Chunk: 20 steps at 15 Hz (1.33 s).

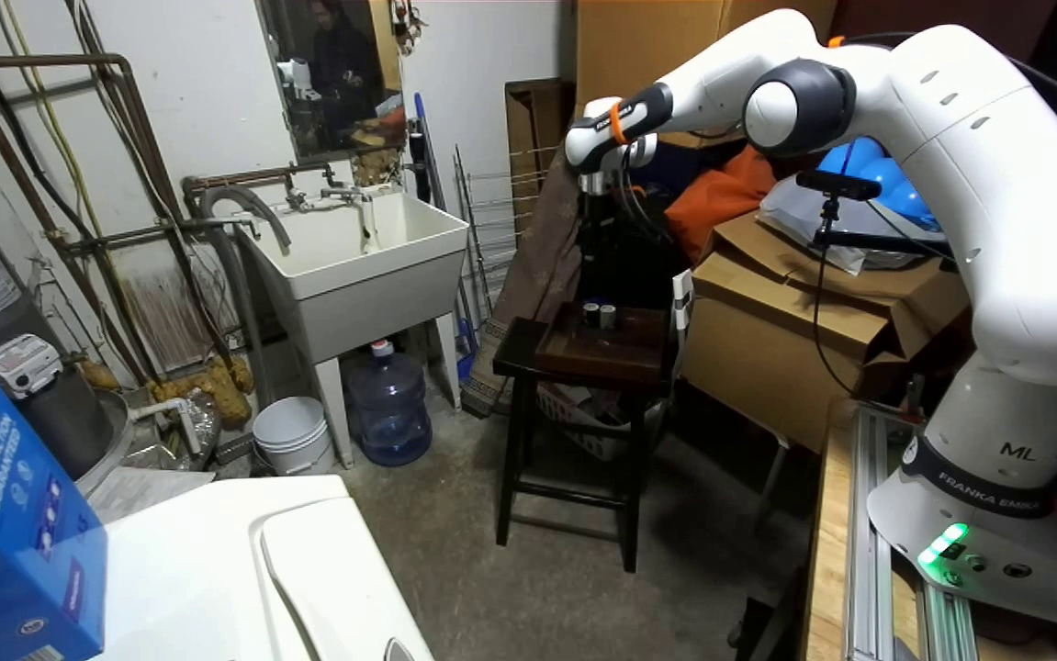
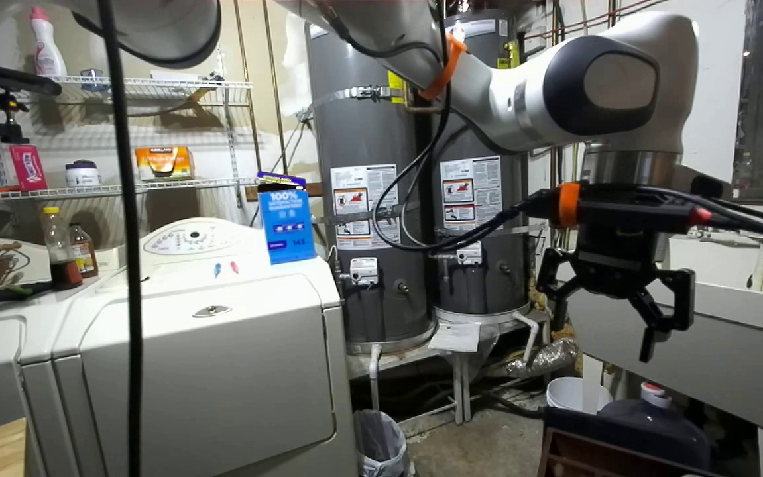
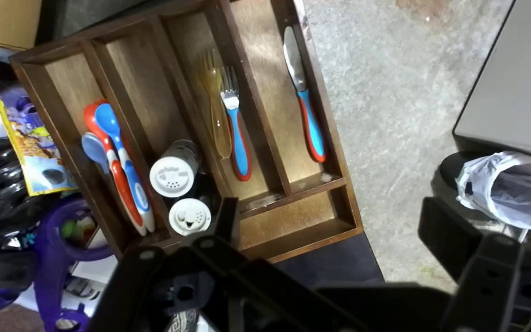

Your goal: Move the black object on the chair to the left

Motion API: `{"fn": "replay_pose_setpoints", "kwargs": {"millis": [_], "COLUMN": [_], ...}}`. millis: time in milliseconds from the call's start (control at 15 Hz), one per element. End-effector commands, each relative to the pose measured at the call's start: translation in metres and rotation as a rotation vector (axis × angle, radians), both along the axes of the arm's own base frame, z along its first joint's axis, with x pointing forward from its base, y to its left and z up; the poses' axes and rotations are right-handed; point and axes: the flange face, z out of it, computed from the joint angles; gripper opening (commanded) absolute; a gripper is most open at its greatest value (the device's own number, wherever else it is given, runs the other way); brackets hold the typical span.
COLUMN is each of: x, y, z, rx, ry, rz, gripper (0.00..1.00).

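The dark wooden chair (image 1: 521, 344) carries a brown wooden cutlery tray (image 1: 615, 356); its dark seat (image 3: 334, 265) shows in the wrist view beside the tray (image 3: 288, 216). Two shakers with white lids stand in one compartment: a greyish one (image 3: 173, 177) and one with a dark body (image 3: 190, 216). They look small in an exterior view (image 1: 608, 317). I cannot tell for certain which is the black object. My gripper (image 2: 603, 331) is open and empty, pointing down above the chair. In the wrist view its jaws (image 3: 337, 230) straddle the tray's corner and the floor, apart from the shakers.
Spoons (image 3: 124, 175), forks (image 3: 237, 138) and a knife (image 3: 304, 97) lie in other tray compartments. A sink (image 1: 381, 294) and water jug (image 1: 390, 404) stand beside the chair. Cardboard boxes (image 1: 767, 340) are on its opposite side. A bagged bin (image 3: 519, 189) stands on the floor.
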Motion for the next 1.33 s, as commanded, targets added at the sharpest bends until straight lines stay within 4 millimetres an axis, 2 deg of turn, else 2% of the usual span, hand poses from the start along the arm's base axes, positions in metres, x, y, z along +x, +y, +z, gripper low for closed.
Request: {"fn": "replay_pose_setpoints", "kwargs": {"millis": [0, 133, 533, 733, 1067, 1133, 1200, 1267], "x": [-0.001, -0.001, 0.006, 0.007, 0.002, 0.0, -0.001, -0.003], "y": [-0.009, -0.02, -0.017, -0.027, -0.038, -0.044, -0.034, -0.036], "z": [-0.001, -0.006, -0.016, -0.033, -0.072, -0.077, -0.071, -0.076], "rx": [0.006, 0.012, -0.007, -0.075, -0.044, -0.049, -0.051, -0.049], "ry": [-0.002, -0.004, -0.077, -0.117, -0.126, -0.107, -0.102, -0.096], "rz": [0.015, 0.026, 0.085, 0.15, 0.23, 0.204, 0.201, 0.198], "gripper": [1.0, 1.0, 1.0, 1.0, 1.0, 1.0, 1.0, 1.0]}}
